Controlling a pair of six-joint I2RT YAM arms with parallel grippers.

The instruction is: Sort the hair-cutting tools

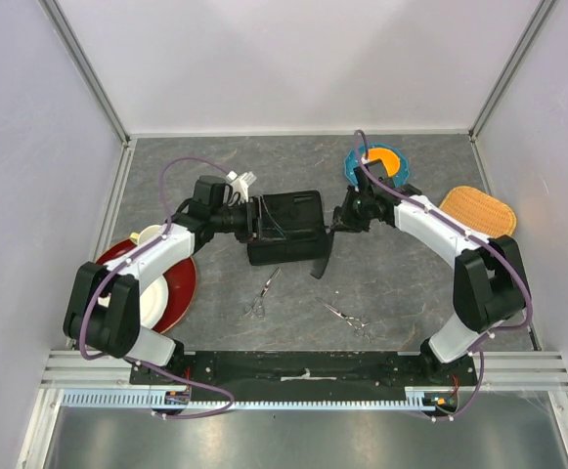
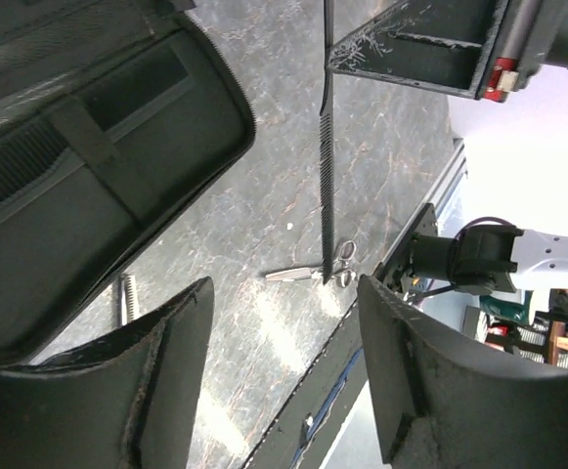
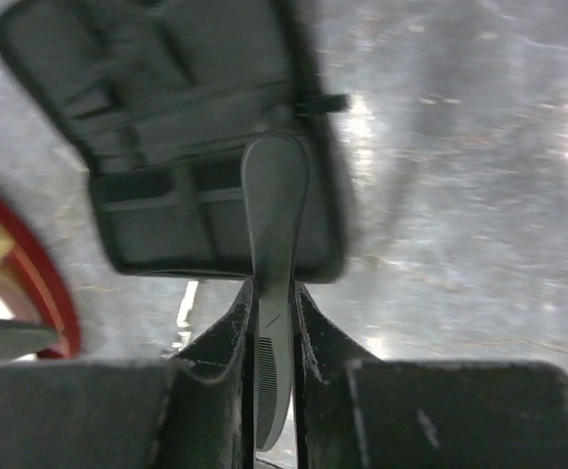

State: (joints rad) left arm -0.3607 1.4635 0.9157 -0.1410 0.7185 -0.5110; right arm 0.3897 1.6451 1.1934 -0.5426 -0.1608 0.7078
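Stowing seems the step in hand: our right end effector (image 3: pixel 272 303) pinches a flat, fine-toothed black comb (image 3: pixel 274 195) above the open soft case (image 3: pixel 156 127). Our left end effector (image 2: pixel 284 332) gapes wide and empty beside that case. Next, we judge, the comb needs aligning with a pocket. Slim silver scissors (image 1: pixel 262 293) and a second pair (image 1: pixel 347 317) lie on the marbled desk (image 1: pixel 411 283).

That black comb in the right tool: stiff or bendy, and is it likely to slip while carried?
The comb is long, thin and flat, so it is probably light and slightly bendy. The right tool pinches it with much of its length sticking out, so it could pivot or slide if bumped. Its teeth might snag on the open case.
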